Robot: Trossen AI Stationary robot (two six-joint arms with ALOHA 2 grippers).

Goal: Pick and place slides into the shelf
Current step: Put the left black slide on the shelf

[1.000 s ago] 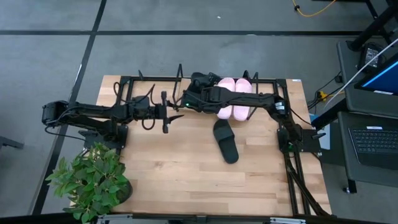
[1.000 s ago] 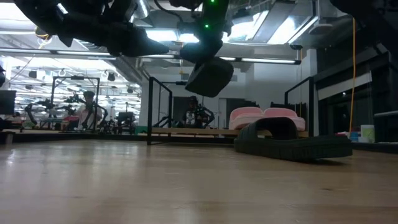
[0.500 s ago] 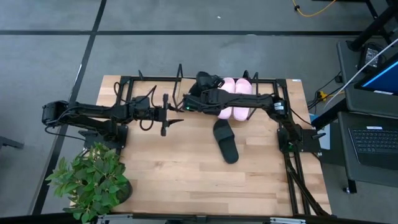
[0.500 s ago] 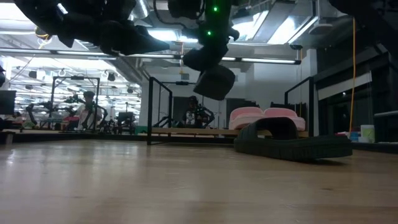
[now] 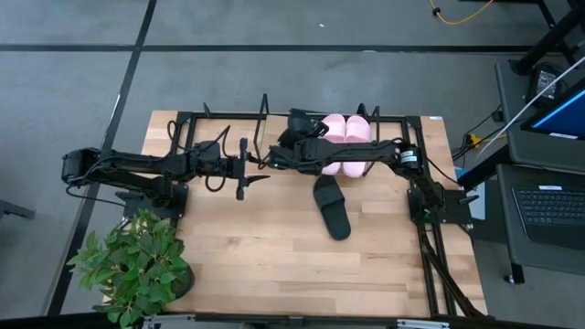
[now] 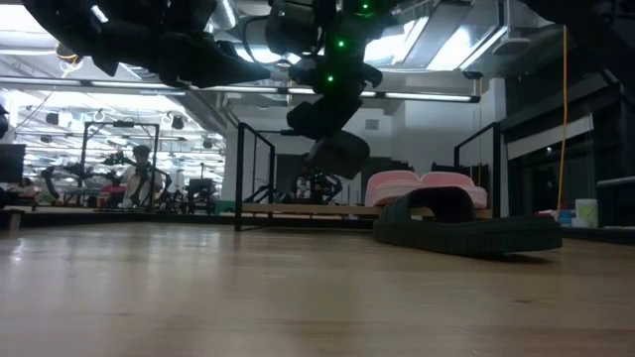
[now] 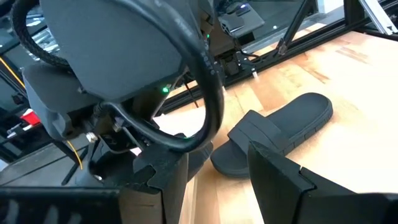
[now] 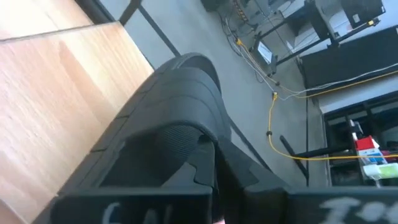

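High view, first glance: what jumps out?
The right hand reaches across to the shelf at the table's far edge, shut on a black slide held in the air beside the two pink slides already on the shelf. A second black slide lies alone on the tabletop near the middle. The left hand waits open just left of the action, holding nothing.

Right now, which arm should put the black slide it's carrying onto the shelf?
The right one, probably. Its claw already grips a black slide over the shelf, beside the pink slides. The left claw hangs empty over the table.
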